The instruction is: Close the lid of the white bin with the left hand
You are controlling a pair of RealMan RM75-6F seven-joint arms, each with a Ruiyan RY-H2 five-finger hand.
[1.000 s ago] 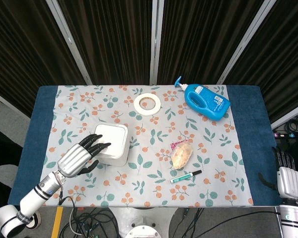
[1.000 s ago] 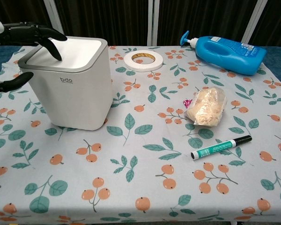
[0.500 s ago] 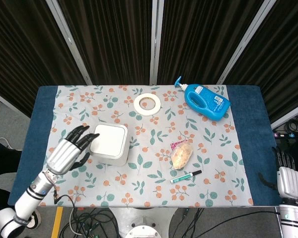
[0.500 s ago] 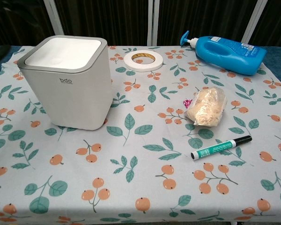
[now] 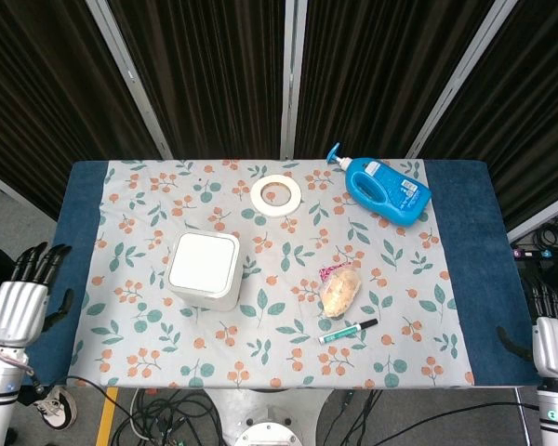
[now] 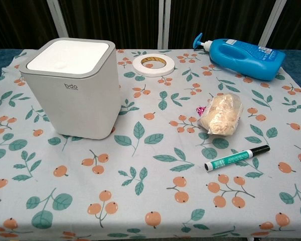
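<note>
Hanging off the table's near-left edge, my left hand [image 5: 20,302] is empty with fingers spread, well apart from the white bin [image 5: 205,269], which stands to its right on the cloth. Its lid [image 6: 68,55] lies flat and closed, so I cannot see inside. My right hand [image 5: 553,339] is farther off, seemingly empty.

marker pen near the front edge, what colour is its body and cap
The marker pen has a green and white body with a black cap, clearest in the chest view.
</note>
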